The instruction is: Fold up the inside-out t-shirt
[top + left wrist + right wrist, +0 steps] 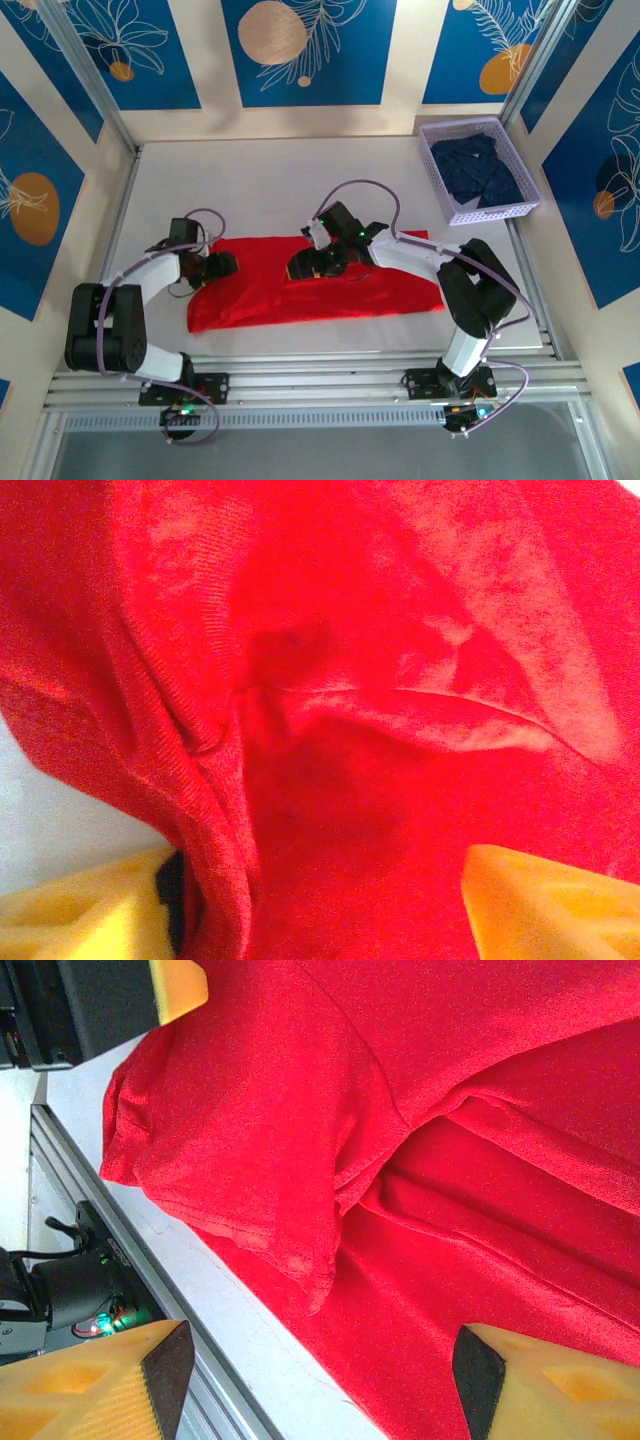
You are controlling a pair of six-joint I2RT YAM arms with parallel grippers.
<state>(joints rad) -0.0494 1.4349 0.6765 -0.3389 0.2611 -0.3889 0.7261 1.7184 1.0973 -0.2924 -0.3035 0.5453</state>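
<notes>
The inside-out t-shirt (pixel 320 290) is a bright red band lying across the table's near half, plain face up. My left gripper (pixel 218 266) is at its left end. In the left wrist view the yellow fingers (pixel 545 900) stand wide apart, open, with bunched red cloth (pixel 350 680) pushed up between them. My right gripper (pixel 303 266) hovers over the shirt's middle. Its fingers (pixel 550 1385) are open above a loose flap of cloth (pixel 300 1190) and the table's edge. One left fingertip (pixel 178 985) shows at the top left of the right wrist view.
A lavender basket (pixel 478 212) with dark navy clothing (pixel 480 170) stands at the back right. Bare white table (pixel 260 190) lies behind the shirt. A metal rail (pixel 110 1230) runs along the table's near edge, close to the shirt's hem.
</notes>
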